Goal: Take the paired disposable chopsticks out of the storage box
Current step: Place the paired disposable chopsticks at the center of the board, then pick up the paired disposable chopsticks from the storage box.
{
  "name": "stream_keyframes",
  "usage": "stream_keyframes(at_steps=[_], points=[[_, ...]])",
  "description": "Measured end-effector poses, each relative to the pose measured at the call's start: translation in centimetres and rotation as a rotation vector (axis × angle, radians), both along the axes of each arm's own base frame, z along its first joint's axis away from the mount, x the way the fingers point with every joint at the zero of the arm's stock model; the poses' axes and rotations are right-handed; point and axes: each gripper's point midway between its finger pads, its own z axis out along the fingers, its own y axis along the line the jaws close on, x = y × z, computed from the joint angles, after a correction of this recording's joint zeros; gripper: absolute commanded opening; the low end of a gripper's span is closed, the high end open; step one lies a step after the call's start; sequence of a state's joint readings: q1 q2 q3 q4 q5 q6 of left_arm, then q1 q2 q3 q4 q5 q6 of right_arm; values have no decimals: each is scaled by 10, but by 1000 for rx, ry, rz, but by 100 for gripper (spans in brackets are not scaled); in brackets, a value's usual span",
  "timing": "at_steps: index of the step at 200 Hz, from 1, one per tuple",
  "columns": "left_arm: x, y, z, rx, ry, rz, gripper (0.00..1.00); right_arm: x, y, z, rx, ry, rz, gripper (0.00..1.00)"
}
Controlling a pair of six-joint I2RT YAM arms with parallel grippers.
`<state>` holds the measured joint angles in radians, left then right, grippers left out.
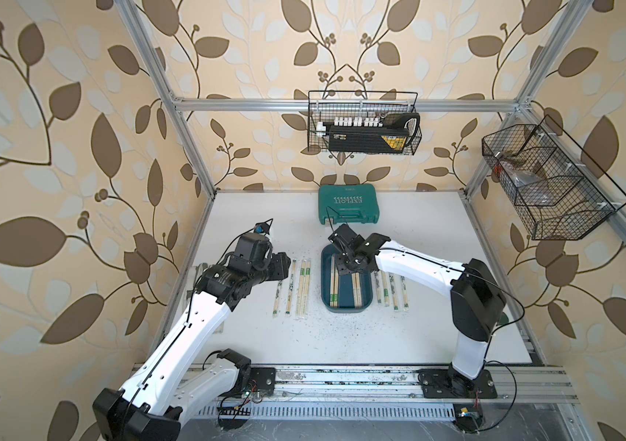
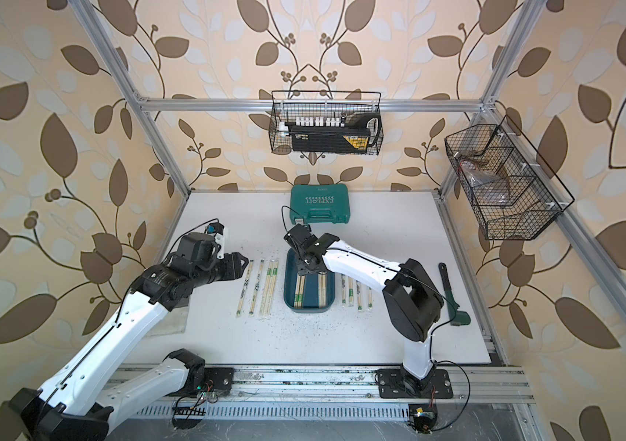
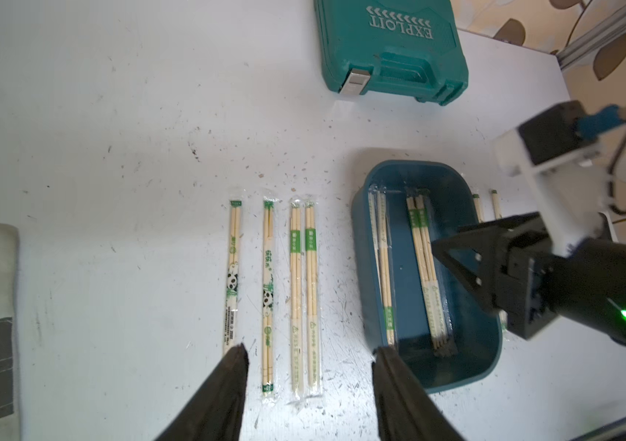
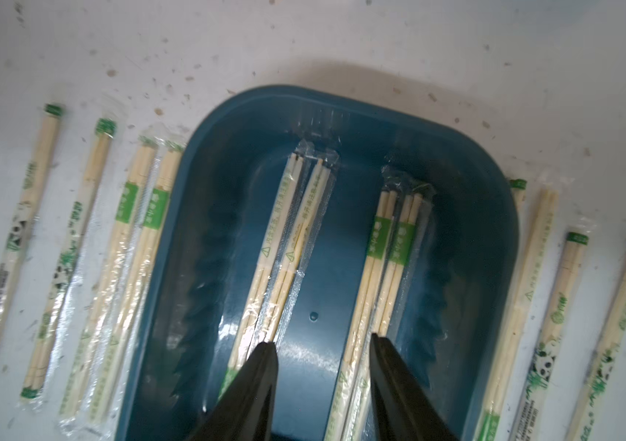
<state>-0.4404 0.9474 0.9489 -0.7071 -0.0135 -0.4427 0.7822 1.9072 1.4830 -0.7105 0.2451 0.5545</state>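
**Task items.** The paired disposable chopsticks (image 4: 288, 248) left in the storage box (image 4: 342, 95) form two bundles of two wrapped pairs each. The bundles lie lengthwise on the box floor.

**Right claw.** The right claw (image 4: 321, 341) is above the box, over the bundles. Its jaws stand at a medium gap, with box floor and part of the second bundle showing between them, and they grip nothing. One fingertip (image 4: 262, 362) overlaps the end of the first bundle. The other fingertip stands over the second bundle (image 4: 384, 267). Neither fingertip touches the wrappers.

**Pairs outside the box.**
- The right-hand row (image 4: 529, 286), four wrapped pairs, lies on the desk (image 1: 361, 340) just outside the box wall, to the arm side of the right claw and parallel to the box.
- The left-hand row (image 3: 295, 275), also four pairs, lies beyond the opposite box wall, below the left claw (image 3: 310, 347).

**Left claw.** The jaws stand wide and hold nothing. Three pairs of the left-hand row show through the gap, and the outermost pair ends at one fingertip.

**Surroundings.**
- A green tool case (image 1: 347, 208) rests on the desk beyond the right claw, near the back wall.
- A black wire basket (image 1: 363, 122) hangs on the frame above the case.
- A second wire basket (image 1: 548, 183) hangs on the side frame, well apart from both claws.
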Motion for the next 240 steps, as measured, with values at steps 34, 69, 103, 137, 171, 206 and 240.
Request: stream_keyframes(at_steps=[34,69,103,137,171,206,240], points=[[-12,3,-20,9,44,-12,61,0,3,-25,-21,67,-3,43],[-18,5,-34,37,70,-29,61,1,14,-30,7,99,3,44],[-17,5,-37,53,77,-42,61,3,17,-48,0,135,-8,43],[-17,5,-38,58,76,-48,61,5,11,-64,-17,168,-28,40],[-17,5,-38,59,76,-48,61,11,12,-67,-7,172,-38,39],[-17,5,-38,59,76,-48,62,12,16,-67,5,172,-40,40],[-17,5,-38,59,77,-48,62,12,16,-67,8,172,-45,40]])
